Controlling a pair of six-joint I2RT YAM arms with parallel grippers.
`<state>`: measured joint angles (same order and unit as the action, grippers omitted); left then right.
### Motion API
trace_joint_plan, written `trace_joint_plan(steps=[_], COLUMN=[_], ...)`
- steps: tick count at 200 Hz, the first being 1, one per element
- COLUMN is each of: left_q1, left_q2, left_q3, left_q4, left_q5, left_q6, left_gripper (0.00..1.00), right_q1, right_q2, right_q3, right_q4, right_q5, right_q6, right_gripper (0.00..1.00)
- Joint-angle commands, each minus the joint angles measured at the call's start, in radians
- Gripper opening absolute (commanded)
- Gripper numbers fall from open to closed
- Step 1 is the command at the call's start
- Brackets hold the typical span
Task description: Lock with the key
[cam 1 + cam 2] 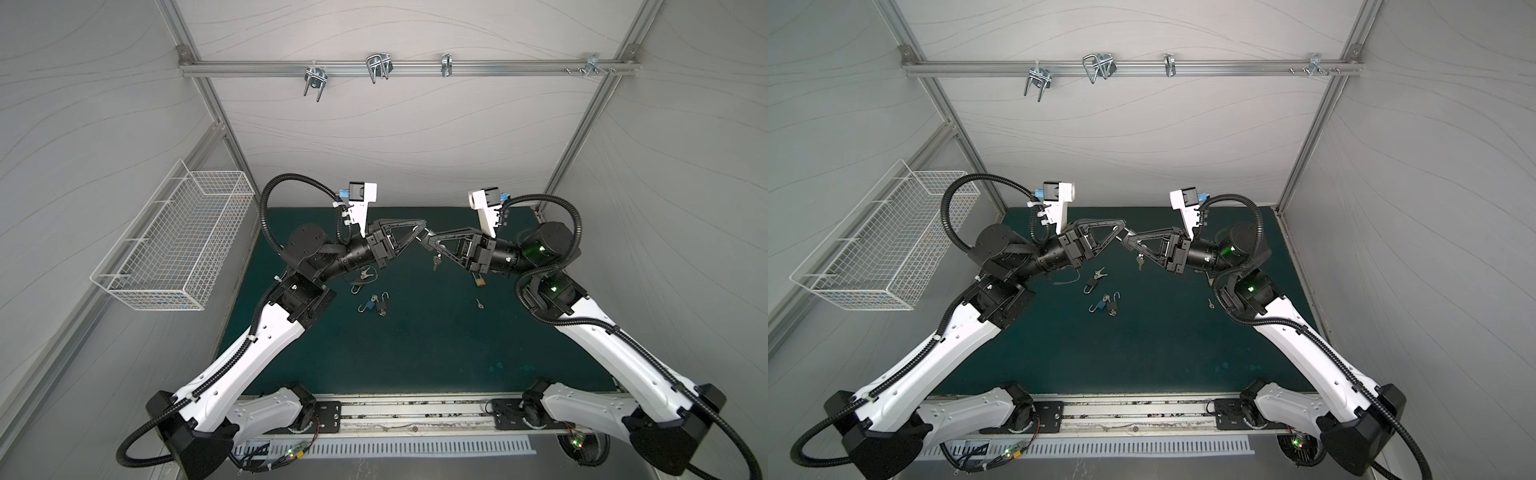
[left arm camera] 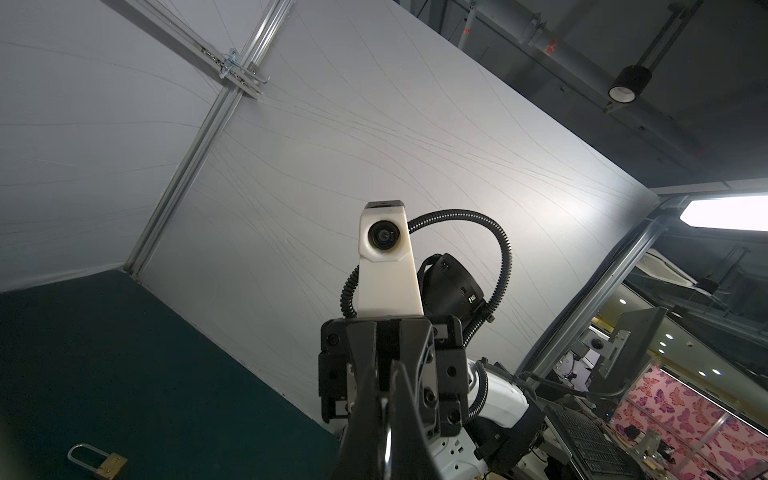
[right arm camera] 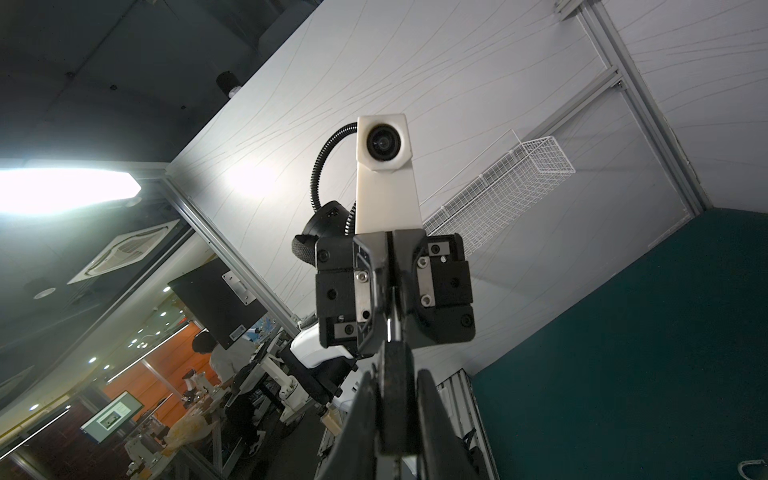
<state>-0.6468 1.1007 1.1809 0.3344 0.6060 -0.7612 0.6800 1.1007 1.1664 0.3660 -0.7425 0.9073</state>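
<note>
Held group, off the desk, over its back half, left to right:
- Left end effector [image 1: 424, 227]: clenched on the silver shackle [image 3: 389, 328], seen edge-on only.
- Black padlock [image 3: 395, 395]: boxy matte body lying lengthwise along the grip, shackle end toward the left end effector.
- Right end effector [image 1: 429, 242]: clamped on that body from both flanks.
- Tips of the two end effectors pointed at each other, nearly touching.
- Bunch of keys [image 1: 436, 262] dangling under the right end effector; whether plugged into the keyway, cannot tell.

Desk and margins, left to right:
- Wire basket [image 1: 174, 249] hung at far left, well apart from the work.
- Green mat [image 1: 415, 357] over the desk, back edge against the rear wall [image 1: 395, 145].
- Key pair [image 1: 365, 273] on the mat near the left end effector's base.
- Nearer the front, blue padlock [image 1: 370, 306] and dark padlock [image 1: 381, 308] touching, both shackles swung open.
- Wide bare mat in front of these, up to the front rail [image 1: 415, 415].
- Brass padlock [image 1: 480, 281] flat on the mat beside the right end effector's base; shackle seated in the left wrist view [image 2: 104, 463].
- Loose key [image 1: 479, 303] just in front of it, apart.
- Right arm [image 1: 582, 324] near the mat's right edge.
</note>
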Motion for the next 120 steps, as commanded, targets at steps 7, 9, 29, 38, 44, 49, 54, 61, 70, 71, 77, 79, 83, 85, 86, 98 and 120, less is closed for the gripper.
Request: trace_joint_plan(steps=[7,9,29,38,44,49,54,61,70,71,77,79,83,85,86,98,120], left_q1=[-0.096,-0.1,-0.135,-0.149,-0.156,-0.16,-0.163,-0.164,-0.164,-0.164,-0.163,-0.164,-0.164,-0.164,-0.163,-0.165,-0.184], left_q2=[0.038,0.039,0.054,0.06,0.064,0.066,0.07,0.073,0.073,0.074,0.074,0.074,0.074,0.074,0.075,0.082,0.116], left_q3=[-0.057,-0.058,-0.072,-0.077,-0.082,-0.086,-0.089,-0.09,-0.095,-0.095,-0.093,-0.093,-0.09,-0.089,-0.087,-0.073,-0.054], left_q4=[-0.108,-0.111,-0.113,-0.112,-0.109,-0.105,-0.101,-0.1,-0.097,-0.097,-0.098,-0.098,-0.097,-0.099,-0.099,-0.113,-0.125], left_q5=[0.14,0.14,0.135,0.131,0.13,0.129,0.13,0.13,0.132,0.132,0.13,0.132,0.134,0.135,0.136,0.145,0.164], left_q6=[0.031,0.033,0.043,0.047,0.047,0.044,0.042,0.039,0.037,0.036,0.038,0.04,0.039,0.039,0.04,0.044,0.05], left_gripper=[0.0,0.0,0.0,0.0,0.0,0.0,0.0,0.0,0.0,0.0,0.0,0.0,0.0,0.0,0.0,0.0,0.0], right_q1=[0.007,0.006,0.007,0.006,0.007,0.006,0.007,0.006,0.006,0.006,0.007,0.007,0.007,0.007,0.007,0.005,0.005], right_q2=[0.011,0.012,0.021,0.022,0.021,0.022,0.022,0.021,0.021,0.021,0.022,0.022,0.021,0.021,0.02,0.013,0.021], right_q3=[0.078,0.08,0.101,0.103,0.104,0.104,0.103,0.102,0.103,0.103,0.104,0.104,0.105,0.105,0.105,0.105,0.117], right_q4=[0.071,0.072,0.064,0.058,0.055,0.053,0.055,0.056,0.055,0.056,0.054,0.054,0.049,0.048,0.047,0.033,0.062], right_q5=[0.109,0.108,0.103,0.106,0.106,0.107,0.106,0.106,0.102,0.102,0.099,0.098,0.098,0.098,0.098,0.109,0.117], right_q6=[-0.007,-0.007,-0.017,-0.023,-0.027,-0.028,-0.027,-0.028,-0.032,-0.032,-0.035,-0.037,-0.041,-0.043,-0.044,-0.055,-0.042], right_gripper=[0.0,0.0,0.0,0.0,0.0,0.0,0.0,0.0,0.0,0.0,0.0,0.0,0.0,0.0,0.0,0.0,0.0])
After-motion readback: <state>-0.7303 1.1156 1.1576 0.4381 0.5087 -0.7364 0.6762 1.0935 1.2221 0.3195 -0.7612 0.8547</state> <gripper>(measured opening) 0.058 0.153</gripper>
